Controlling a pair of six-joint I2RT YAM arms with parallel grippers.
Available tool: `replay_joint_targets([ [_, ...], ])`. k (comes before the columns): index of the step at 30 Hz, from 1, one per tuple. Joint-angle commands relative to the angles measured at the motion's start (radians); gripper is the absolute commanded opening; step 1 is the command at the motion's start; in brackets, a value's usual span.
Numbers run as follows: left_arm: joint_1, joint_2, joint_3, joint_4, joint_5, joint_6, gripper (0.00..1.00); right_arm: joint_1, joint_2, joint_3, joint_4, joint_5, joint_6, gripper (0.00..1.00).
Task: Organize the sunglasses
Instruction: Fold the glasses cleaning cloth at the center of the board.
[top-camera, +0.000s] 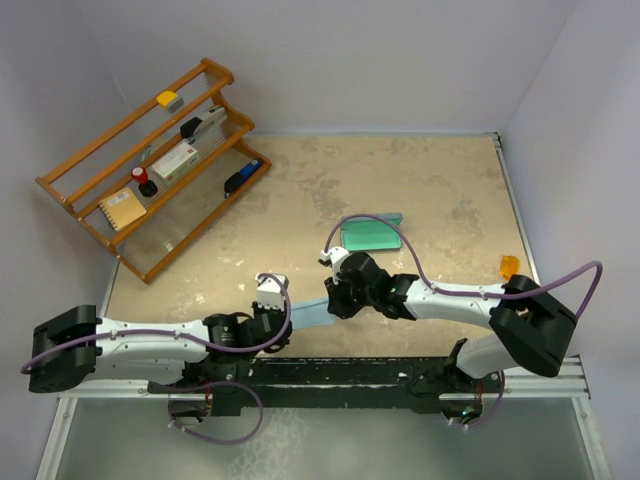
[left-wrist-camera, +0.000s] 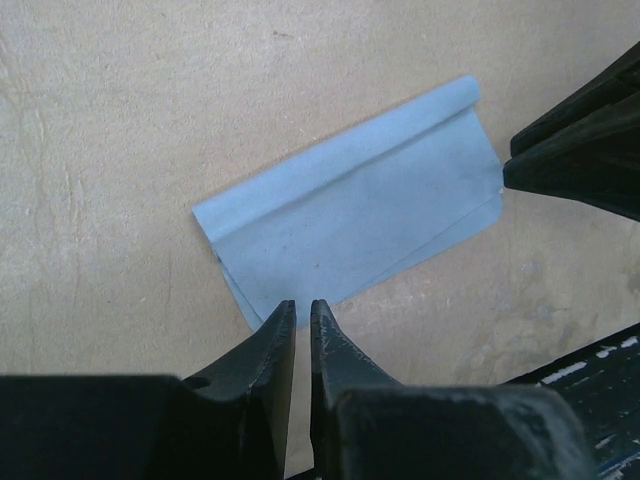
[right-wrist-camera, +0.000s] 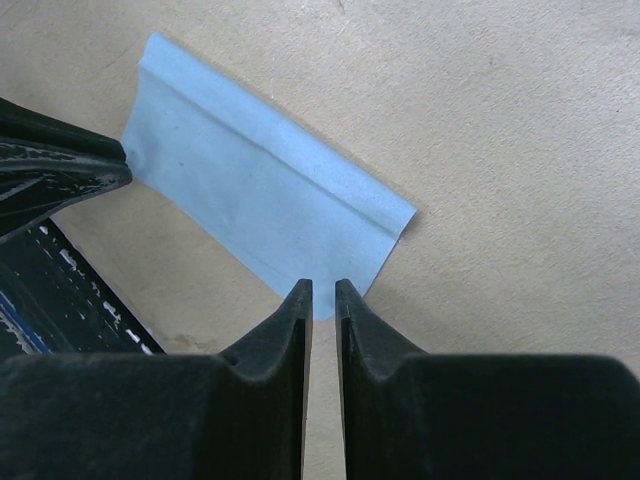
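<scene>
- We see a blue cloth (top-camera: 308, 320) lying folded flat on the bench (top-camera: 450, 200), by the near edge, about midway along it.
- The left fingers (left-wrist-camera: 283, 325) are almost together with a thin slit between them, tips at the cloth's edge. We cannot tell if they pinch it.
- The right fingers (right-wrist-camera: 298, 305) are the same, with the slit over the opposite corner. Again we cannot tell if they grip.
- A teal case (top-camera: 372, 236) sits mid-bench, apart from the cloth.
- A rack (top-camera: 150, 170) is in the far left corner, and an orange thing (top-camera: 509, 266) is at the right edge.
</scene>
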Motion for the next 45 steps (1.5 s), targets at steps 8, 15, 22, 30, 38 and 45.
replay_joint_targets([
  [8, -0.026, 0.048, 0.046, 0.051, -0.024, 0.006, 0.05, 0.017, -0.023, -0.045, 0.057, -0.017, 0.032, 0.09],
  [15, -0.027, 0.024, 0.045, 0.046, -0.029, 0.007, 0.06, 0.032, -0.033, -0.07, 0.082, -0.011, 0.055, 0.0],
  [22, -0.027, 0.055, 0.054, 0.065, -0.027, 0.012, 0.06, 0.053, -0.035, -0.071, 0.1, -0.002, 0.07, 0.0],
  [30, -0.027, 0.057, 0.051, 0.076, -0.029, 0.013, 0.06, 0.061, -0.021, -0.076, 0.117, 0.015, 0.068, 0.0],
  [38, -0.027, 0.055, 0.057, 0.081, -0.036, 0.016, 0.06, 0.063, -0.003, -0.11, 0.161, 0.019, 0.076, 0.0],
  [45, -0.027, 0.051, 0.059, 0.087, -0.036, 0.017, 0.06, 0.064, 0.008, -0.131, 0.175, 0.024, 0.08, 0.0],
])
